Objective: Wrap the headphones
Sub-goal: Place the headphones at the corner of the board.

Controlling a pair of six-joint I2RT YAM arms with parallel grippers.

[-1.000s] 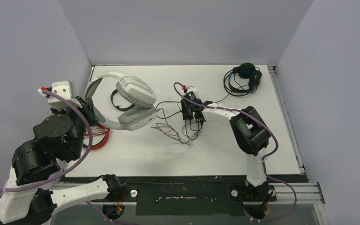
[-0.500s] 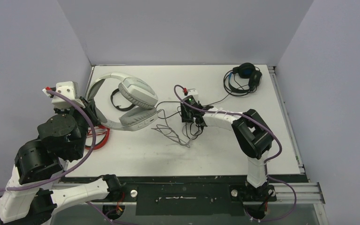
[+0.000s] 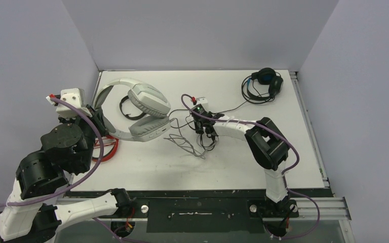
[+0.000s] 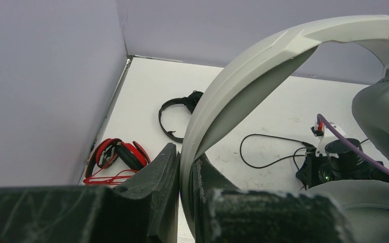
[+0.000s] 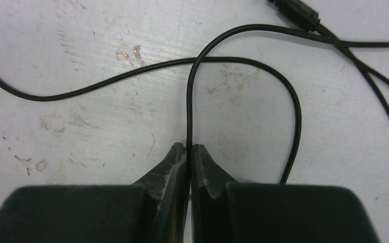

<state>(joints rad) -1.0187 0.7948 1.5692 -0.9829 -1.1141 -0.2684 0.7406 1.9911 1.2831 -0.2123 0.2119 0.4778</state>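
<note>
- The left gripper (image 4: 185, 158) was clamped on the headband of the white-grey headset (image 4: 263, 55), its fingers pressed against either side of the band
- That headset (image 3: 144, 114) was held over the far-left part of the bench (image 3: 233, 162), with the ear cups pointing toward the middle and the band arching back to the gripper at the left edge
- Its thin grey cable (image 3: 185, 142) lay in a loose tangle on the bench, just right of the ear cups
- The right gripper (image 5: 188, 149) was pressed together on a thin black cable (image 5: 243, 61), which rose straight from between the fingertips and looped over the scuffed white surface
- From above, this gripper (image 3: 206, 132) sat mid-bench beside the grey tangle, and the black cable ran off toward the black-and-blue headset (image 3: 266, 81) in the far-right corner, well apart from the gripper
- The small all-black headset (image 4: 180, 109) lay flat beyond the white-grey band
- The red-and-black headset (image 4: 116, 154) lay by the left wall near the left gripper, untouched
</note>
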